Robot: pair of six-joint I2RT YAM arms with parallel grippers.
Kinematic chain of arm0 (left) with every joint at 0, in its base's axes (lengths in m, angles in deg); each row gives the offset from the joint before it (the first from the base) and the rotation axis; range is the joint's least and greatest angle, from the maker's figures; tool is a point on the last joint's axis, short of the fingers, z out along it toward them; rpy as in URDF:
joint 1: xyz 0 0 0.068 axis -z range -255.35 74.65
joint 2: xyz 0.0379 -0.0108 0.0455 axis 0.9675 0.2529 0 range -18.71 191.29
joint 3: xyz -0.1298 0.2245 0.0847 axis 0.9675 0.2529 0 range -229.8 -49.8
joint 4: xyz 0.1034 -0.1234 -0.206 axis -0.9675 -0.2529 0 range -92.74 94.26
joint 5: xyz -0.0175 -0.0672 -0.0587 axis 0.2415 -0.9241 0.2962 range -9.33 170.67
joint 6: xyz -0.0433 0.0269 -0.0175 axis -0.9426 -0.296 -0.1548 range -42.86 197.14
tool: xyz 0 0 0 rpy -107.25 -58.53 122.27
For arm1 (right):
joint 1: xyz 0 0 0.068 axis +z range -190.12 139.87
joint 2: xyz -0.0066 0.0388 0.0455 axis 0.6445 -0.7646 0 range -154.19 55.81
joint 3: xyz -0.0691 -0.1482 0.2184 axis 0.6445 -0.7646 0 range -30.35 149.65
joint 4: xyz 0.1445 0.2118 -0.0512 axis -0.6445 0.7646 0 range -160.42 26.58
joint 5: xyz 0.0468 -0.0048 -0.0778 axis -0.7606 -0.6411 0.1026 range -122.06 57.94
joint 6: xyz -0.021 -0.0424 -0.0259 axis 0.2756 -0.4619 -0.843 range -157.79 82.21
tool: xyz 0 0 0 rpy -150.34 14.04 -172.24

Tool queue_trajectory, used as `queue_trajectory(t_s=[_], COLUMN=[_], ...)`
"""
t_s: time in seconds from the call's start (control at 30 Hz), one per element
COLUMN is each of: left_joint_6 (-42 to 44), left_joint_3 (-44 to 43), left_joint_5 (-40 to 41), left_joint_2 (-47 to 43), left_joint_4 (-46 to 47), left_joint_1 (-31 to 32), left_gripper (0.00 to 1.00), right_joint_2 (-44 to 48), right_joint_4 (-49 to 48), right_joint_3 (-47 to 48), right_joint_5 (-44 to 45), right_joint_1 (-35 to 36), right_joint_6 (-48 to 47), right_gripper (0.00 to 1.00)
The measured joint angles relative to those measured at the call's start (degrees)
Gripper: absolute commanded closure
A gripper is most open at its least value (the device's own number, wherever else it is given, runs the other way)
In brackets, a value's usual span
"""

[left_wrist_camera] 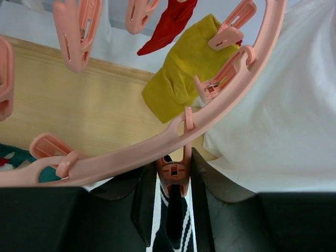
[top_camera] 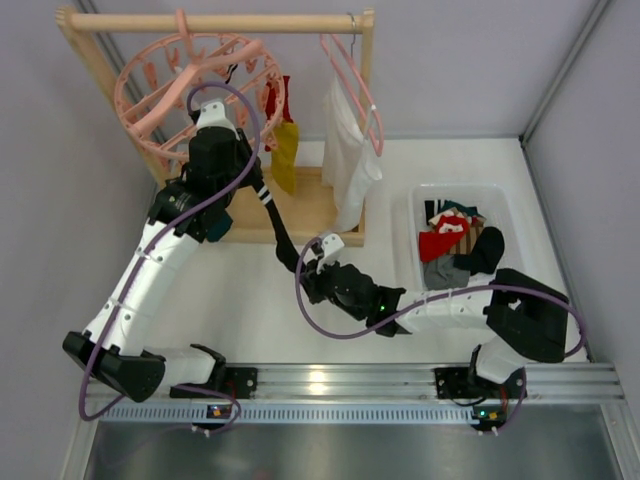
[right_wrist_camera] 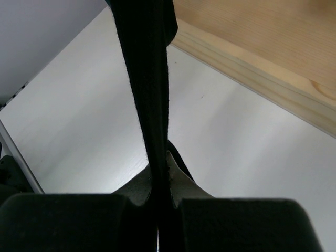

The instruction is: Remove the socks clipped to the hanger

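Pink peg [left_wrist_camera: 174,171] was squeezed by the left tool [left_wrist_camera: 175,181] to free the sock [right_wrist_camera: 147,79] the right tool [right_wrist_camera: 160,186] pinched taut toward five o'clock.

We log hanger [top_camera: 145,122]: pink peg ring, upper left | mustard sock [top_camera: 285,155], red sock [top_camera: 272,100]: clipped, dangling | black striped sock [top_camera: 272,210]: on peg [left_wrist_camera: 173,172], stretched toward centre.

- The hanger [left_wrist_camera: 126,160] was smooth, slightly glossy pink plastic.
- The black sock [right_wrist_camera: 147,79] was matt, faintly fuzzy cloth.
- The rack base [left_wrist_camera: 68,110] was pale, matt, grained wood.
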Motion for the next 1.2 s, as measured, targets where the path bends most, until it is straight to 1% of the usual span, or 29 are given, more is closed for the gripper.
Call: queue_trajectory(t_s=[0.2, 0.43, 0.53, 0.6, 0.63, 0.67, 0.73, 0.8, 0.87, 0.9, 0.93, 0.97, 1.1, 1.2], left_joint_6=[0.0, 0.0, 0.0, -0.1, -0.1, -0.1, -0.3, -0.5, -0.7, -0.7, -0.3, -0.2, 0.1, 0.1], left_joint_3=[-0.5, -0.6, -0.6, -0.6, -0.6, -0.6, -0.6, -0.6, -0.6, -0.6, -0.6, -0.6, -0.1, 3.0], left_joint_5=[0.4, 0.5, 0.2, -0.6, -1.0, -1.4, -2.6, -4.0, -5.1, -5.9, -7.1, -8.8, -16.5, -21.4], left_joint_2=[0.0, 0.0, 0.0, -0.1, -0.3, -0.5, -1.0, -1.9, -2.6, -3.1, -3.5, -3.9, -6.2, -10.3], left_joint_4=[0.1, 0.2, 0.3, 0.3, 0.3, 0.3, 0.3, 0.2, 0.4, 0.5, 0.5, 0.5, 0.7, 1.0], left_joint_1=[0.0, 0.0, 0.0, 0.0, 0.0, 0.0, 0.0, 0.0, 0.0, 0.0, 0.0, 0.0, 0.0, 0.0], left_gripper=[1.00, 1.00, 1.00, 1.00, 0.91, 0.68, 0.58, 0.41, 0.34, 0.25, 0.18, 0.02, 0.02, 0.02], right_joint_2=[2.9, 5.7, 9.7, 13.9, 16.5, 18.9, 23.6, 28.5, 33.0, 35.1, 36.6, 38.5, 44.9, 47.9], right_joint_4=[1.7, 4.6, 6.6, 8.4, 9.4, 10.6, 13.3, 17.3, 21.7, 23.9, 25.7, 28.3, 39.6, 47.9], right_joint_3=[-3.0, -6.4, -6.9, -7.3, -7.4, -7.4, -7.4, -7.4, -7.4, -7.4, -7.4, -7.4, -6.5, -3.8], right_joint_5=[2.9, 3.7, 3.8, 4.2, 4.5, 4.9, 6.0, 7.6, 9.8, 11.0, 12.0, 13.4, 19.1, 22.6], right_joint_1=[0.1, 0.3, 0.8, 1.4, 1.7, 2.0, 2.3, 2.3, 2.3, 2.3, 2.3, 2.3, 2.3, 2.0], right_joint_6=[0.2, 0.2, 0.1, 0.0, 0.0, 0.1, 0.2, 0.5, 0.7, 0.7, 0.8, 0.9, 1.1, 1.1], right_gripper=[1.00, 1.00, 1.00, 1.00, 1.00, 1.00, 1.00, 1.00, 1.00, 1.00, 1.00, 1.00, 1.00, 1.00])
